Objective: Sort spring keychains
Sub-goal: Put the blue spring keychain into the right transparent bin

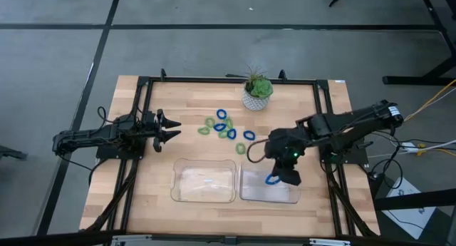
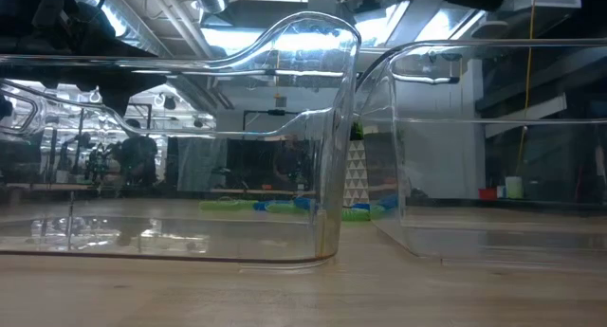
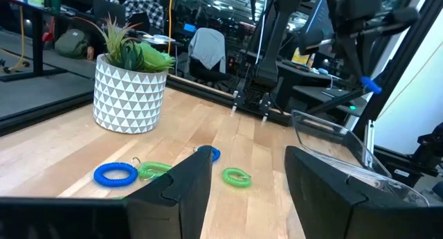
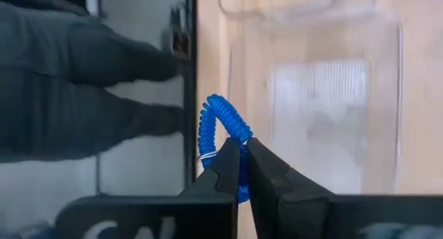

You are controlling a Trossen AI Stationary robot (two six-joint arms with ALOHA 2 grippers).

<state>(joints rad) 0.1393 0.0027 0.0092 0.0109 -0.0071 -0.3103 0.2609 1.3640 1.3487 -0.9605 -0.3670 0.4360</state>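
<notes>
Spring keychains (image 1: 226,126), blue and light green, lie clustered on the wooden surface (image 1: 142,182) near the potted plant (image 1: 257,93), while one blue keychain (image 4: 223,138) is clamped in the right hand (image 4: 242,171) above the right clear tray (image 1: 249,191). Left hand (image 1: 169,127) waits at the surface's left side, fingers apart, beyond the left clear tray (image 1: 204,181).

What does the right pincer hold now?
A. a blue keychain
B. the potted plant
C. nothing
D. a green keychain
A: the right pincer is shut on a blue keychain, and the high view shows it over the right-hand tray.
</notes>
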